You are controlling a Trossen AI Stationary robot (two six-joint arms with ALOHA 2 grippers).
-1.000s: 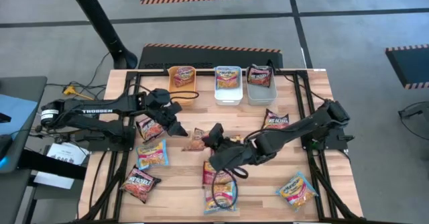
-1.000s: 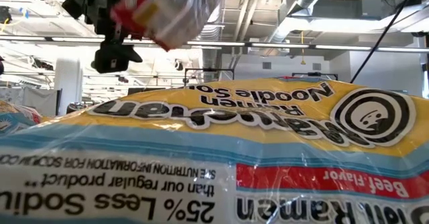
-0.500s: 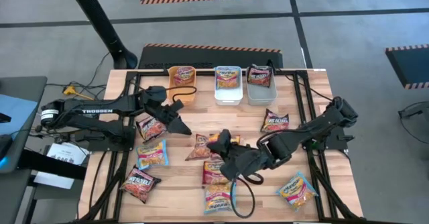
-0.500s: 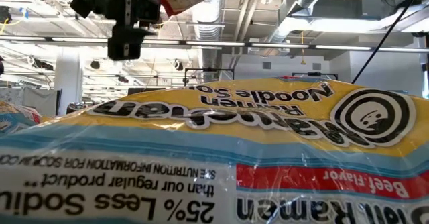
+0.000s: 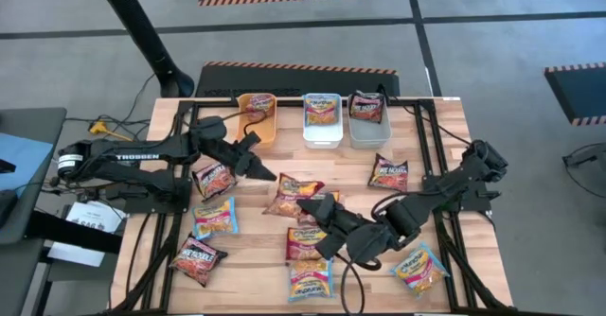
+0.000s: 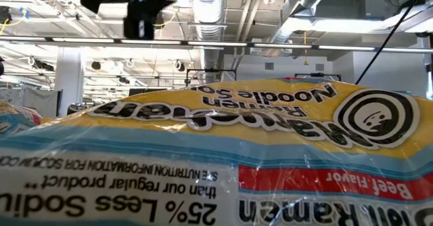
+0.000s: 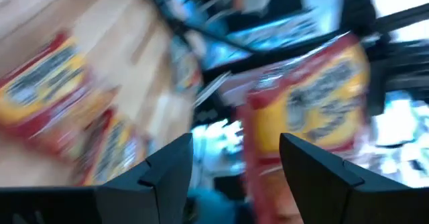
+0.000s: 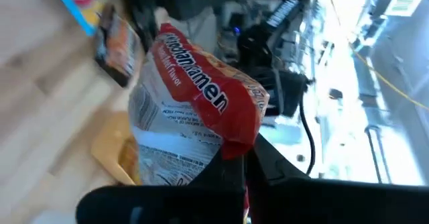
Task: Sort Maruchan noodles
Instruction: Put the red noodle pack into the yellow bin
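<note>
Small, flat, square, crinkly plastic ramen packets are lying scattered over the wooden slatted table [image 5: 445,136], their wrappers glinting in maroon-red, orange-yellow or light blue. Nine are sitting outside the bins. Four of these are looking mostly maroon-red: one at 9 o'clock [image 5: 214,178], one at 7 o'clock [image 5: 197,259], one at 2 o'clock [image 5: 390,172] and one at the centre. Two orange-yellow packets are lying at 6 o'clock and at the centre, the latter partly hidden by the maroon-red one. Three light blue ones are lying at 8 o'clock [image 5: 216,218], 6 o'clock [image 5: 311,280] and 5 o'clock [image 5: 418,267].

Three small plastic bins are standing in a row at 12 o'clock: the orange bin [image 5: 257,119], the white bin [image 5: 322,136] and the grey bin [image 5: 367,136], each showing a packet inside.

The right gripper [image 5: 311,207] is reaching to the table's centre and pinching the edge of the central maroon-red packet [image 8: 201,117]. The left gripper [image 5: 256,165] is hovering just toward 10 o'clock from that packet, its fingers [image 7: 167,167] part open with nothing between them.

A blue-and-yellow packet [image 6: 216,151] is filling the low view, its print upside down.
</note>
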